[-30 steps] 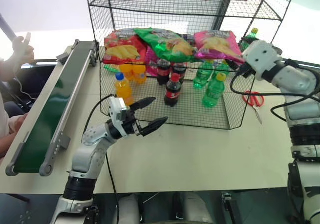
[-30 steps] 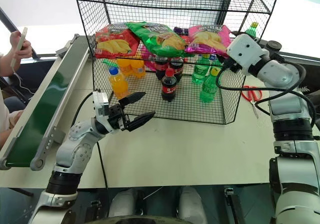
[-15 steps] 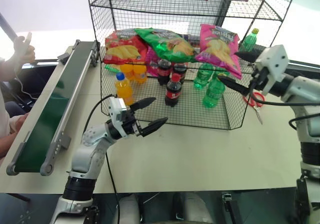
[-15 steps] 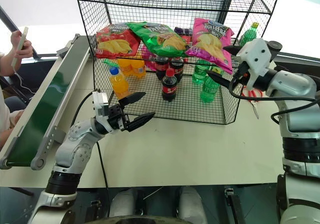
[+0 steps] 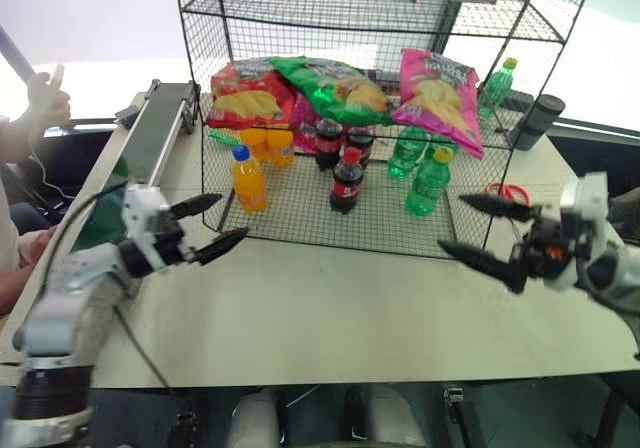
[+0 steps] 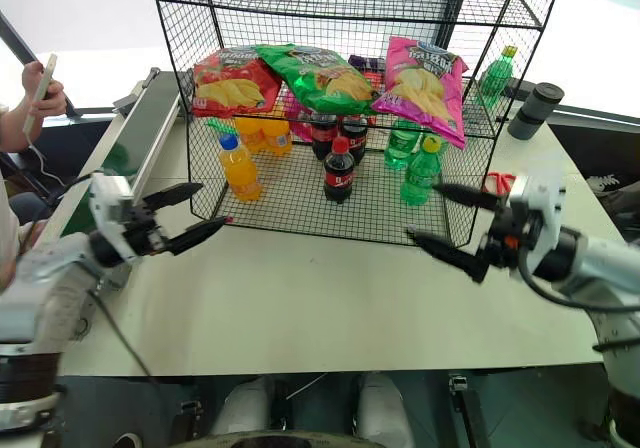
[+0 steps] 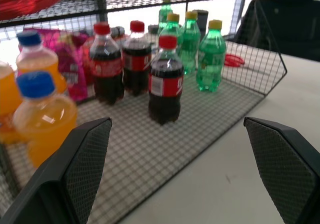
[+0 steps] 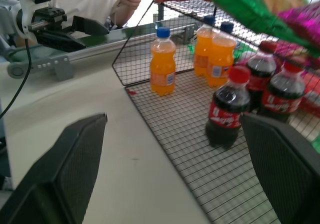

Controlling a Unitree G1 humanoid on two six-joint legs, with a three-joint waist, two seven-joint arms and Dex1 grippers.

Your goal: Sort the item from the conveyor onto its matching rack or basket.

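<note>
The magenta-pink item [image 5: 437,86] lies on the middle tier of the black wire rack [image 5: 330,13], at its right end, with its lower end tilted over the front edge. Nothing grips it. My right gripper [image 5: 451,224] is open and empty, high over the table in front of the rack's right corner, well below the bag. To the left, my left gripper [image 5: 235,216] hangs open and empty between the rack's left front corner and the conveyor [image 5: 150,148]. The dark green belt carries nothing that I can see.
A red chip bag [image 5: 240,93] and a green chip bag [image 5: 330,83] share the middle tier. Orange [image 5: 248,178], cola [image 5: 345,180] and green bottles [image 5: 428,181] stand on the bottom tier. Red scissors [image 5: 510,193] and a dark cylinder [image 5: 537,121] lie right. A person's hand [image 5: 45,98] is beyond the conveyor.
My right gripper let go of the pink bag, which tipped over the shelf's front edge, then pulled back and down over the table. The left arm swung left toward the conveyor.
</note>
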